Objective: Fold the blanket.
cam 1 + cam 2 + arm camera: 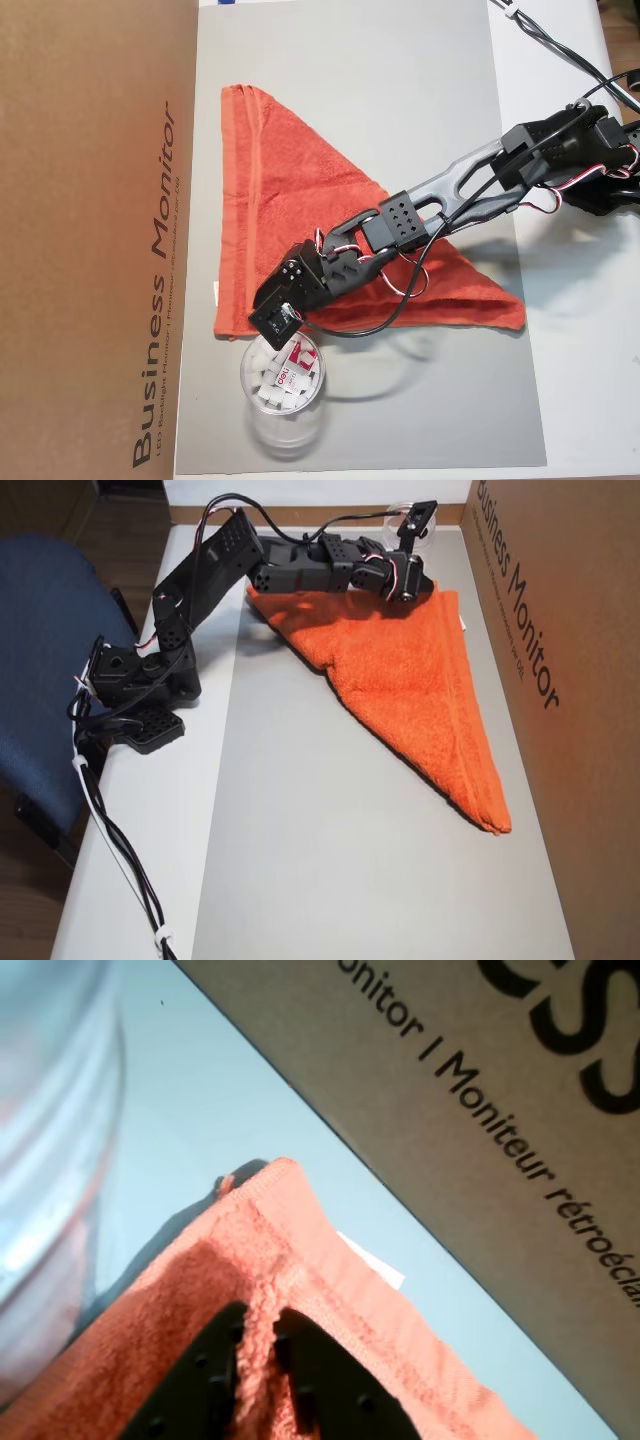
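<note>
The blanket (300, 180) is an orange-red terry towel folded into a triangle on the grey mat (380, 100). My gripper (262, 300) reaches from the right in an overhead view and sits low on the towel's lower-left corner, near the hemmed edge. In the wrist view the two black fingers (215, 1385) press a ridge of the blanket (290, 1260) between them, so the gripper (260, 1312) is shut on cloth. A small white tag (375, 1263) sticks out from under the hem. In another overhead view the gripper (408, 585) is at the blanket's (410, 680) far corner.
A brown cardboard monitor box (90, 240) runs along the mat's left edge, close to the towel's hem. A clear plastic cup (283, 385) holding small white pieces stands just below the gripped corner. A blue chair (50, 630) stands beside the arm's base (140, 700).
</note>
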